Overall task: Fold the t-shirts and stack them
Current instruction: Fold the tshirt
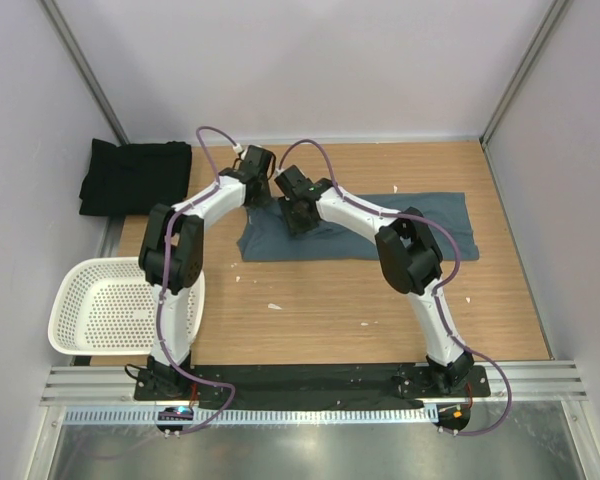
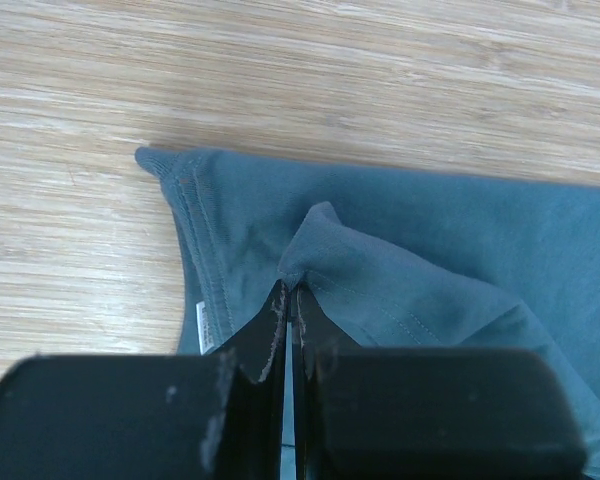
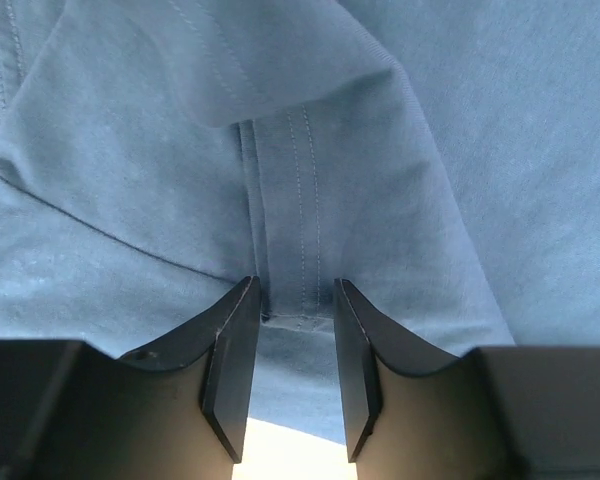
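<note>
1. Blue shirt (image 1: 380, 225): lies flat on the table (image 1: 330, 310), on its far half, spread from the table's centre toward its right edge. The end nearer the table's centre is rumpled and partly doubled over. In the left wrist view a white neck label (image 2: 204, 322) shows beside the collar seam.

2. Black shirt (image 1: 135, 178): folded, at the table's far left corner and partly overhanging the table's left edge. Well apart from the blue shirt.

3. Left gripper (image 1: 263, 197): over the table's far centre. Left wrist view shows the jaws pressed fully together, with a raised fold of the blue shirt pinched at the tips (image 2: 289, 295).

4. Right gripper (image 1: 298, 222): also over the table's far centre, just right of the left gripper. Right wrist view shows the jaws partly apart (image 3: 295, 330), astride a double-stitched band of the blue shirt. The band sits between the fingers (image 3: 230, 350); a firm hold is not evident.

5. Basket (image 1: 120, 305): white, perforated, at the table's near left edge, overhanging it.
</note>
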Action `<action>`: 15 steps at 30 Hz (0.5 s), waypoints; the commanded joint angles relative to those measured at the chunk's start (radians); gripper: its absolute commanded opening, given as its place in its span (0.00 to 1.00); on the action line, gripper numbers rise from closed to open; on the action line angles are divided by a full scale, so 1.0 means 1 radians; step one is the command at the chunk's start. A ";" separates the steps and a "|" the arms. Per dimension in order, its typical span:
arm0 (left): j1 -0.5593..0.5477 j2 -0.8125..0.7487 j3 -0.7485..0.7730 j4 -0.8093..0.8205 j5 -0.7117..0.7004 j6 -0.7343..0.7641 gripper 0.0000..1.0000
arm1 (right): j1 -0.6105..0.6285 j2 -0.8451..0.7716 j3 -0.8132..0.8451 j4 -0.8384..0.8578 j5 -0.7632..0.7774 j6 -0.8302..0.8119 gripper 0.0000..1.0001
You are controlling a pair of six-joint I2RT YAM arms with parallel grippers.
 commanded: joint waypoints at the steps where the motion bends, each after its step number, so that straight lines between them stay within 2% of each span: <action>1: 0.015 -0.039 0.010 0.033 0.011 -0.005 0.00 | 0.005 0.000 0.008 0.034 0.003 -0.015 0.41; 3: 0.018 -0.041 0.010 0.033 0.011 -0.003 0.00 | 0.005 0.003 0.011 0.034 0.010 -0.020 0.40; 6: 0.021 -0.041 0.008 0.031 0.014 -0.003 0.00 | 0.005 0.004 0.014 0.025 0.032 -0.029 0.32; 9: 0.024 -0.044 0.008 0.030 0.020 -0.005 0.00 | 0.005 -0.003 0.014 0.023 0.038 -0.029 0.16; 12: 0.027 -0.045 0.013 0.030 0.028 -0.005 0.00 | 0.005 -0.015 0.013 0.019 0.044 -0.035 0.03; 15: 0.027 -0.044 0.018 0.028 0.043 -0.008 0.00 | 0.005 -0.026 0.029 0.003 0.063 -0.052 0.01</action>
